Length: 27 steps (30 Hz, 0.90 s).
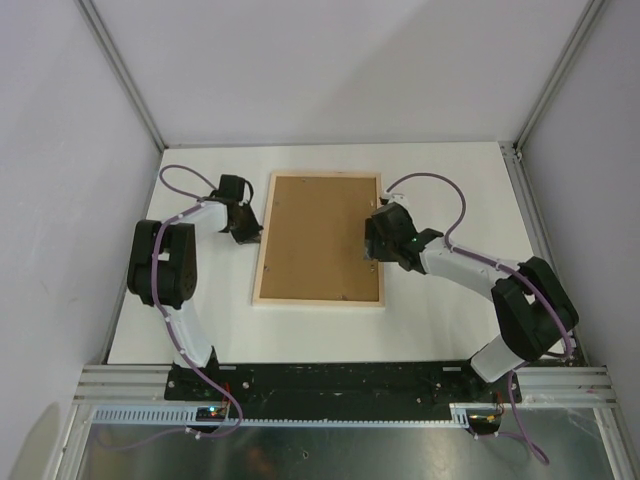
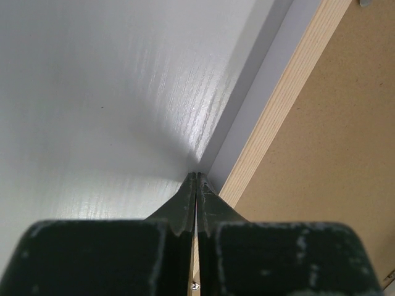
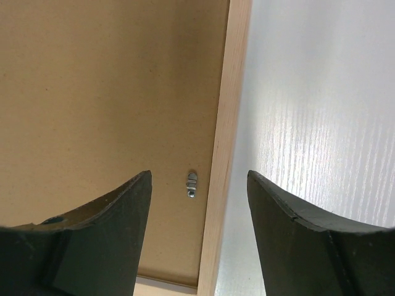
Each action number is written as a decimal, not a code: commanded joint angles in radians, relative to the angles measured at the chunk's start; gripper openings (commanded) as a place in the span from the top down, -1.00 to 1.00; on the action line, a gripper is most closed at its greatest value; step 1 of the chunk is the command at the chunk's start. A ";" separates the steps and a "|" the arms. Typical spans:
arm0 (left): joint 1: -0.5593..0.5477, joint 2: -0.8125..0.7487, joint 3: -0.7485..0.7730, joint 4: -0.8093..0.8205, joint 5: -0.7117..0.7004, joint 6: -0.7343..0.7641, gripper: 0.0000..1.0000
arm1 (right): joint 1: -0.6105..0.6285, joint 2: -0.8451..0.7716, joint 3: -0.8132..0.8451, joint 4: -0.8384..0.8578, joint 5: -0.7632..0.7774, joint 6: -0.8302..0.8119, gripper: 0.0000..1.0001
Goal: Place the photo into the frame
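Frame [image 1: 320, 300] lies face down mid-worktop [image 1: 450, 200], pale wood back up, brown backing board [image 1: 320, 235] seated inside it. Left gripper [image 1: 243, 228] sits low at the frame's left rail, fingers [image 2: 185, 203] pressed together with nothing between them, tips just outside the rail; contact with it unclear. Right gripper [image 3: 199, 174] hangs over the right rail, fingers spread wide and empty, straddling the rail and a small metal turn clip [image 3: 192, 184] on the board.
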 commanded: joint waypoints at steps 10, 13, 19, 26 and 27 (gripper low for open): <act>-0.013 -0.029 -0.049 -0.054 0.050 0.009 0.99 | -0.050 0.035 0.000 0.066 -0.060 0.017 -0.32; -0.012 -0.040 -0.056 -0.053 0.061 0.006 0.99 | -0.038 0.056 0.001 0.061 -0.070 -0.008 -0.32; -0.014 -0.048 -0.060 -0.053 0.079 0.000 1.00 | -0.003 0.079 -0.027 0.045 -0.049 0.002 -0.33; -0.015 -0.052 -0.060 -0.052 0.086 0.000 0.99 | 0.003 0.089 -0.063 0.048 -0.035 0.019 -0.31; -0.015 -0.052 -0.059 -0.052 0.087 -0.001 0.99 | 0.003 0.093 -0.065 0.048 -0.034 0.019 -0.31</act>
